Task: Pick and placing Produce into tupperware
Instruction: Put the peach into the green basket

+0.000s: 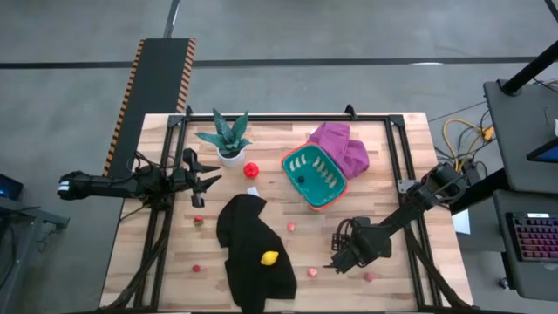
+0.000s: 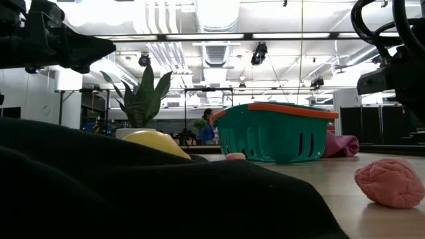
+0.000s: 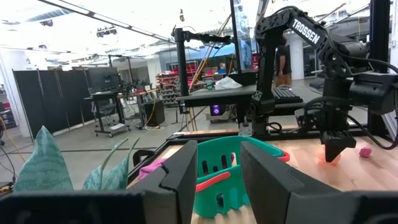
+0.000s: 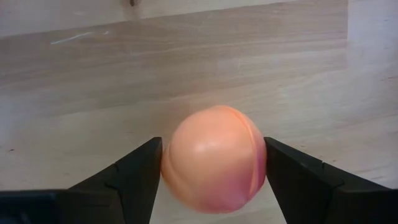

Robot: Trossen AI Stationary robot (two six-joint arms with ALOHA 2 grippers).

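Currently the wooden table (image 1: 174, 262) carries a black cloth (image 1: 253, 253) at its near-centre, with the teal tupperware (image 1: 314, 174) toward the far edge beside a purple cloth (image 1: 344, 144). A potted plant (image 1: 225, 139) stands left of the tupperware.

The right gripper (image 1: 342, 262) sits low near the near-right part of the table. Its jaws stand wide, flanking a peach (image 4: 214, 158) on both sides; each finger is touching or nearly touching it. The peach appears to rest on the table, not yet lifted.

From this gripper the tupperware lies toward the far edge and slightly left. The right arm is the nearer one.

The left gripper (image 1: 205, 179) waits near the left edge, partly open and empty.
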